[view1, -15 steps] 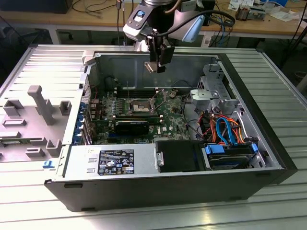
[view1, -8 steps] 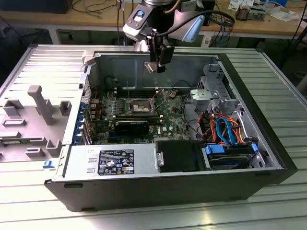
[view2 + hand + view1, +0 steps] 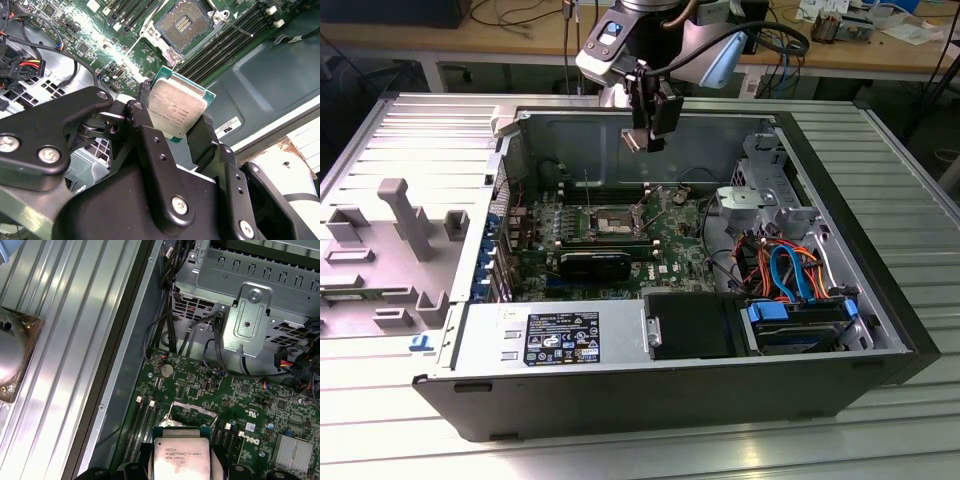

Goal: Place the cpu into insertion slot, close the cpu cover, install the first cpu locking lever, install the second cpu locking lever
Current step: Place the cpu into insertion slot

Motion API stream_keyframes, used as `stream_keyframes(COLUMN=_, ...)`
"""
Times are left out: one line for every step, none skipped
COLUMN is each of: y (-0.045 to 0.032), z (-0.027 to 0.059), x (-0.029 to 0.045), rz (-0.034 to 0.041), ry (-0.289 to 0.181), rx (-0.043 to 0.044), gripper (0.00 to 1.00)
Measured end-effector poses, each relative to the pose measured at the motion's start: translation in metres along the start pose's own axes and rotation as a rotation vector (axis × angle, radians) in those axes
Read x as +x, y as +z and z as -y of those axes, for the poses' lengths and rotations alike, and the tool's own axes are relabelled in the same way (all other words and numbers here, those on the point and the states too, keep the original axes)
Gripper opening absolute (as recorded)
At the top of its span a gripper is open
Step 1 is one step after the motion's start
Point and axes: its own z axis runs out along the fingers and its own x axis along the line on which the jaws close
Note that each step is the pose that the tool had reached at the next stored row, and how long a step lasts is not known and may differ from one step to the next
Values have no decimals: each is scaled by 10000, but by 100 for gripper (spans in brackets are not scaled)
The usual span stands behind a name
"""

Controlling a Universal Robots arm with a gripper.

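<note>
A: Where is the small flat square cpu (image 3: 180,100) with the silvery-grey top?
B: Gripped by its edges in the black tool (image 3: 175,111), raised above the open computer case (image 3: 670,400). The square dark insertion slot (image 3: 184,22) on the green board (image 3: 90,30) lies apart from it, uncovered.

An electronics lab or workshop; an opened computer case (image 3: 670,400) lies on a ribbed aluminium surface (image 3: 890,160); a cable-strewn wooden bench (image 3: 410,42) behind.
</note>
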Motion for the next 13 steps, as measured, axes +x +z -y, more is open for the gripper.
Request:
stream_keyframes(y=0, z=0, x=0, rz=1, ry=14, rx=-1, gripper=54)
stream_keyframes(y=0, z=0, x=0, rz=4, ry=58, rx=-1, gripper=54)
stream_keyframes(y=1, z=0, x=0, rz=9, ry=125, rx=-2, gripper=54)
stream_keyframes(y=1, z=0, x=0, rz=17, ry=233, rx=-3, gripper=54)
stream_keyframes(y=1, z=0, x=0, rz=23, ry=308, rx=-3, gripper=54)
stream_keyframes(y=1, z=0, x=0, rz=27, ry=366, rx=-3, gripper=54)
stream_keyframes(y=2, z=0, x=-1, rz=35, ry=487, rx=-5, gripper=54)
stream_keyframes(y=2, z=1, x=-1, rz=43, ry=597, rx=-7, gripper=54)
stream_keyframes(y=2, z=1, x=-1, rz=51, ry=710, rx=-8, gripper=54)
stream_keyframes(y=2, z=1, x=-2, rz=54, ry=753, rx=-9, gripper=54)
stream_keyframes(y=2, z=1, x=-2, rz=57, ry=790, rx=-9, gripper=54)
stream_keyframes(y=2, z=1, x=-2, rz=66, ry=906, rx=-10, gripper=54)
stream_keyframes(y=2, z=1, x=-2, rz=67, ry=936, rx=-10, gripper=54)
